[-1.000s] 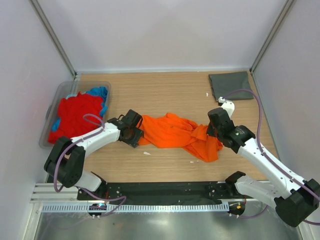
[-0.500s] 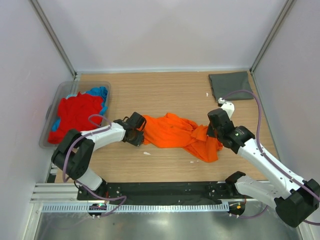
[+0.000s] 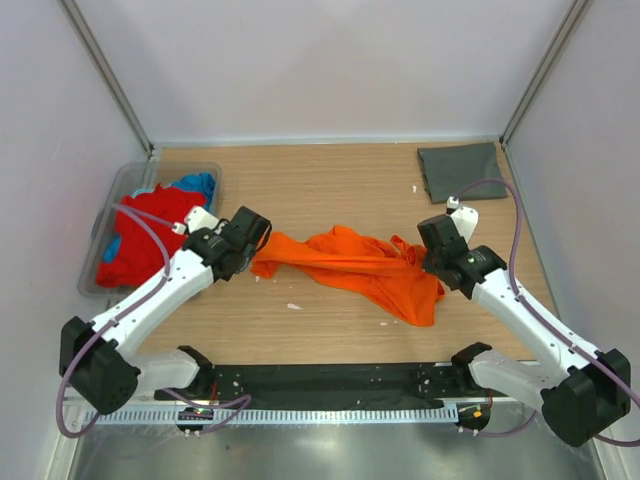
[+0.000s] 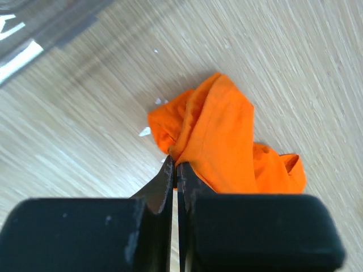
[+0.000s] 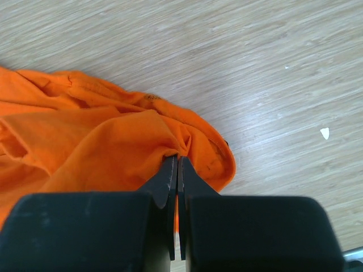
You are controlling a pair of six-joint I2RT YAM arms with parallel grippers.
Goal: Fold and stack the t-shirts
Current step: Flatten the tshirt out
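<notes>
A bright orange t-shirt (image 3: 350, 262) lies crumpled across the middle of the wooden table. My left gripper (image 3: 252, 257) is shut on its left end, a bunch of orange cloth (image 4: 210, 136) pinched at the fingertips and lifted off the wood. My right gripper (image 3: 425, 255) is shut on the shirt's right end, where a fold of the orange shirt (image 5: 113, 141) is caught between the tips. A dark grey t-shirt (image 3: 462, 170) lies folded at the back right corner. Red t-shirt (image 3: 150, 225) and blue t-shirt (image 3: 196, 184) sit heaped in the tub.
A clear plastic tub (image 3: 118, 185) stands at the left edge of the table. Small white scraps (image 3: 293, 306) lie on the wood near the shirt. Grey walls close in the table at the back and sides.
My left gripper has shut on the orange shirt's left end and pulled it up and to the left, stretching the cloth. The right gripper stays shut on the right end.
</notes>
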